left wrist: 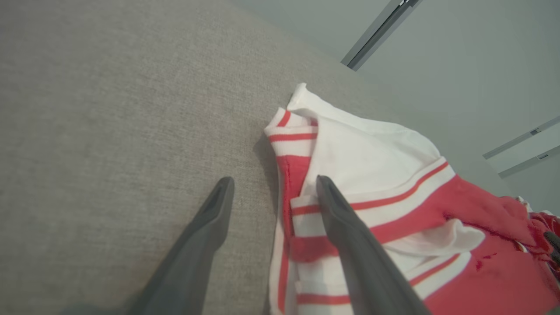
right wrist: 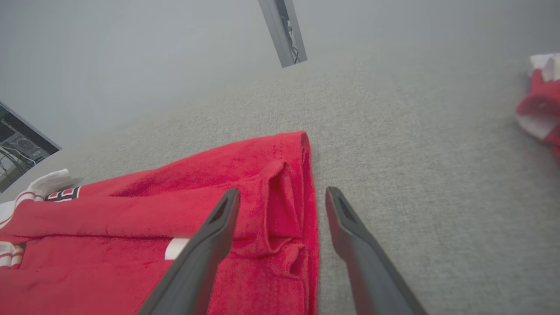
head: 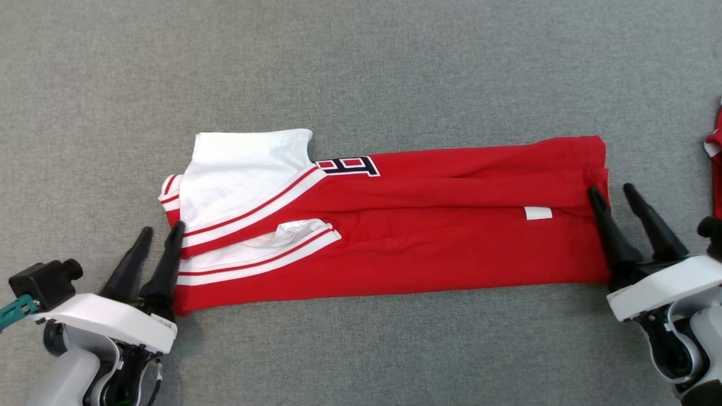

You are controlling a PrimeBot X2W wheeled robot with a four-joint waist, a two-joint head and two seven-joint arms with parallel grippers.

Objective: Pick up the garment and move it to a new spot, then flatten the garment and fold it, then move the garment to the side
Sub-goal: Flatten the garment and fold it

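A red garment [head: 428, 248] with white sleeves and red-white striped trim lies folded into a long band across the grey cloth table [head: 361, 73]. Its white sleeve end [left wrist: 367, 148] is at the left, its red hem end [right wrist: 284, 192] at the right. My left gripper [head: 161, 237] stands open at the garment's left edge, one finger over the striped trim, the other over bare table. At the right edge my right gripper [head: 613, 194] is open too, straddling the hem, with one finger above the red cloth. Neither holds anything.
Another red and white piece of clothing [head: 715, 163] lies at the table's far right edge, also seen as the bundle [right wrist: 540, 105] in the right wrist view. Grey table stretches above and below the folded garment.
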